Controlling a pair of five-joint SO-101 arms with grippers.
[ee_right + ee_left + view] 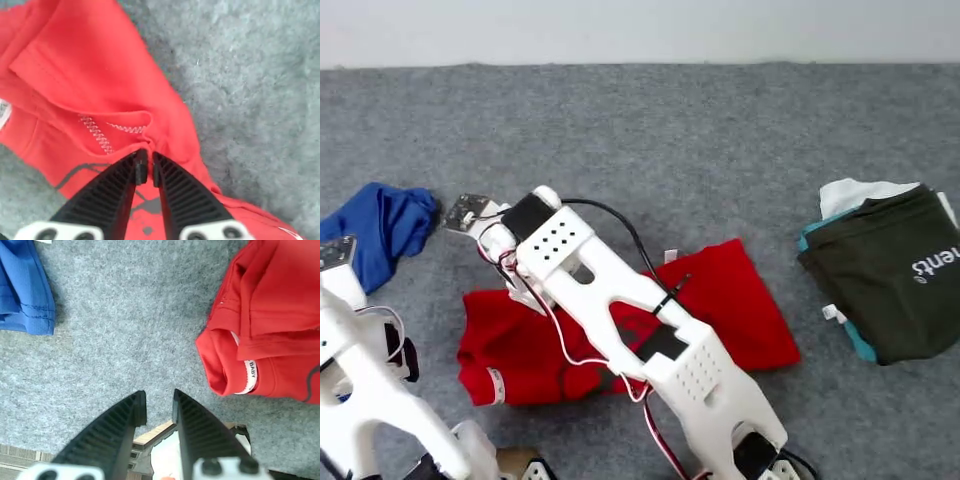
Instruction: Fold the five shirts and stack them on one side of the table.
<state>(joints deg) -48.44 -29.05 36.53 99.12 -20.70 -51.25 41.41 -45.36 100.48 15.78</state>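
- One red shirt (pixel 740 310) lies partly folded mid-table, between a crumpled blue shirt (pixel 380 225) and a stack (pixel 880 280) of folded shirts at the far side.
- The right gripper (pixel 146 161) pinches a fold of the red shirt, jaws nearly closed on the cloth.
- The left gripper (pixel 159 401) hangs over the grey mat (pixel 720 150), jaws narrow and empty.

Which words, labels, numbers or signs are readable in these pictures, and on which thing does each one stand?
On the white neck label of the red shirt: one short word in dark capitals, printed sideways.
On the dark shirt: white lettering, slightly tilted, running out of the picture, so only the end of a word shows.
No numbers or signs.
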